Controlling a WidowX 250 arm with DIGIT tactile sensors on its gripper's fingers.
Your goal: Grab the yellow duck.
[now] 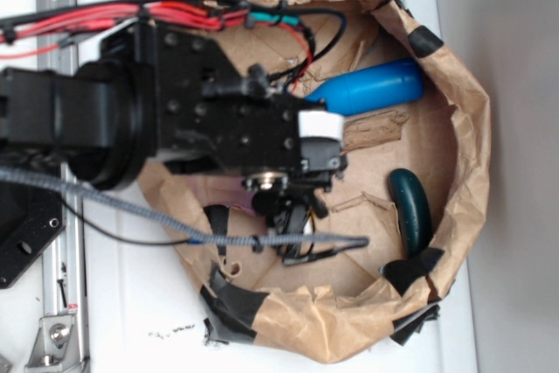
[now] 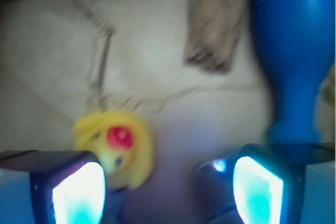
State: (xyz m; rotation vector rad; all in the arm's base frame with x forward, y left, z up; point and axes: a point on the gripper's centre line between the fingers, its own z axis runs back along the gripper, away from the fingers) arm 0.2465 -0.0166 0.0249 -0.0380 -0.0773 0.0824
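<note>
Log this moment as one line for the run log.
gripper: open | yellow duck: near one finger, not yet grasped | blue pin: lying beside | arm: over paper-walled bin

Yellow duck (red beak), blue pin.

Wrist view: duck sits low left on the floor, just by the left finger of the gripper, w/ open floor betw. the fingers. Pin lies at right, reaching down behind the right finger. Exterior view: arm over paper-walled bin, pin top right, curved object right.
</note>
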